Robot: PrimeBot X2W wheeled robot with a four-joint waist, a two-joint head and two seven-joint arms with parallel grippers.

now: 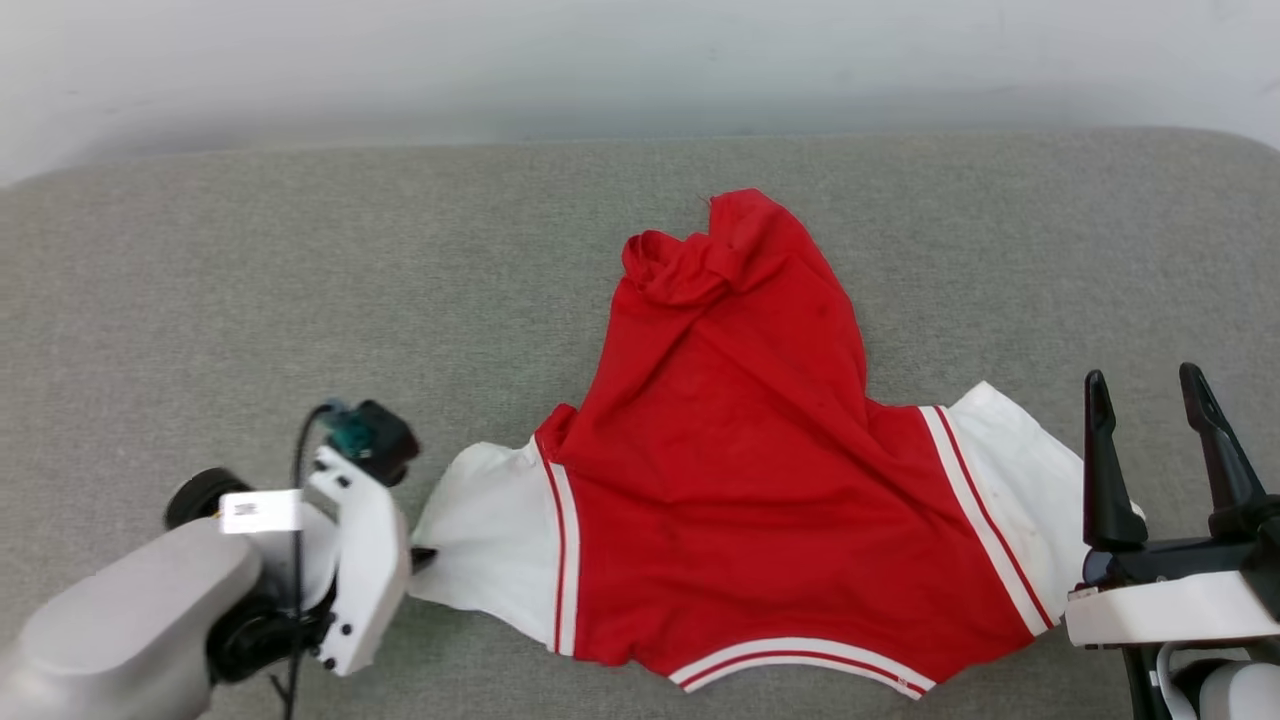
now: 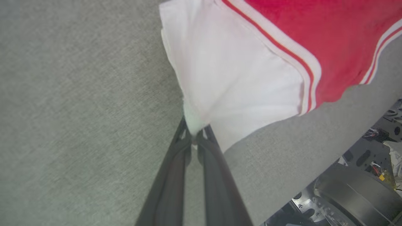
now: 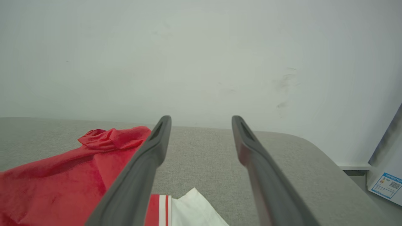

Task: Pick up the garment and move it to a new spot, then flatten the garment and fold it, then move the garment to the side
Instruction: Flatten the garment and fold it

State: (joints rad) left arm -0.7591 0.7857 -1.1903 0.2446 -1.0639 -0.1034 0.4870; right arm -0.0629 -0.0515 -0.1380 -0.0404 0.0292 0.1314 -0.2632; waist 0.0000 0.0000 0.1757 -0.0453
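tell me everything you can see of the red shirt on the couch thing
The garment is a red, jersey-like shirt with white short sleeves and red-white striped trim beside the sleeves and along the near edge. It lies spread but creased on the grey padded surface, with its far end bunched up. The left tool is shut on the tip of one white sleeve. The open right tool stands by the other sleeve.

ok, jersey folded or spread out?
Spread, not folded: the garment lies open on the grey surface, white sleeves out to both sides, far end bunched. Left gripper pinches one sleeve tip.
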